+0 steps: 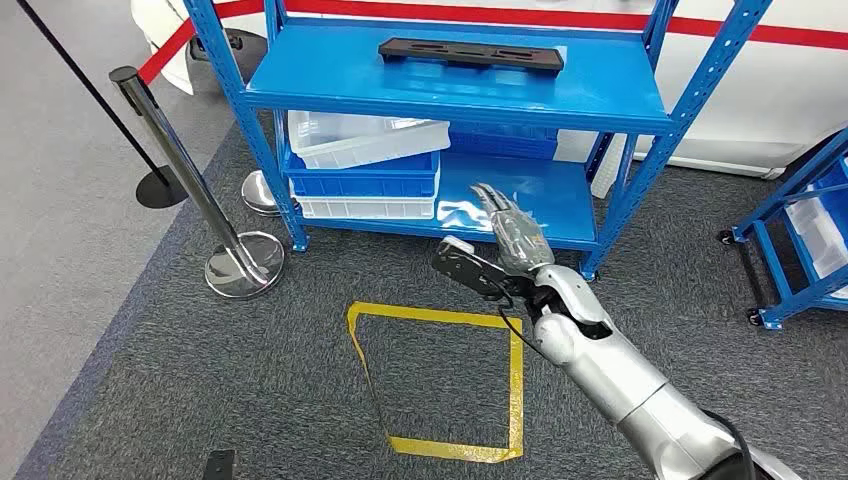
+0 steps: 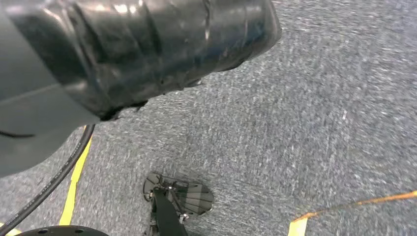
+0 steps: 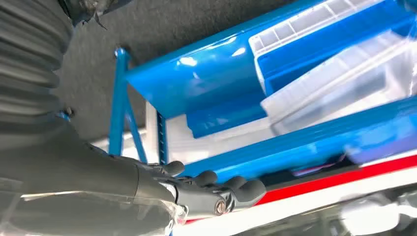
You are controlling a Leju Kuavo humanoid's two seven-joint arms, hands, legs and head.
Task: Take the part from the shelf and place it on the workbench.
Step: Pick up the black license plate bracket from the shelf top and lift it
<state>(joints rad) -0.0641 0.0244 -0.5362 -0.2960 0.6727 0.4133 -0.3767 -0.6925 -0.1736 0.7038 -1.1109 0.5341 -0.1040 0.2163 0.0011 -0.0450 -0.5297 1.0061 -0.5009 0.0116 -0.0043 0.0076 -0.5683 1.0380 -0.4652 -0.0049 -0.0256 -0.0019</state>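
Part: long, flat, dark brown-black bar (image 1: 471, 52) with shallow slots along its top, lying flat on the upper board of the shelf, towards the back and right of centre. Nothing touches it. It looks rigid and thin, so it probably needs a grasp across its narrow width.

Shelf: blue painted steel rack (image 1: 455, 88) with two boards. The part sits alone on the top board, likely so a hand can reach it from the front.

Bins: translucent white plastic tray (image 1: 365, 137), tilted, resting on a blue plastic crate (image 1: 365, 180) that is stacked on another white tray (image 1: 365, 208), all on the left side of the lower board.

Right hand: grey-and-dark robotic hand (image 1: 512, 232) on a silver arm, raised in front of the lower board and well below the part. Its fingers are stretched out and apart, holding nothing, which suits a reach not yet finished. The right wrist view shows dark fingertips (image 3: 246, 189) pointing towards the rack.

Left hand: I cannot tell its state; the left wrist view looks down at grey carpet past a dark ribbed cover (image 2: 123, 54).

Floor: yellow tape outline (image 1: 440, 380) on grey carpet in front of the rack.

Barrier: chrome post (image 1: 190, 180) with a red rope, left of the rack.

Workbench: not seen here.
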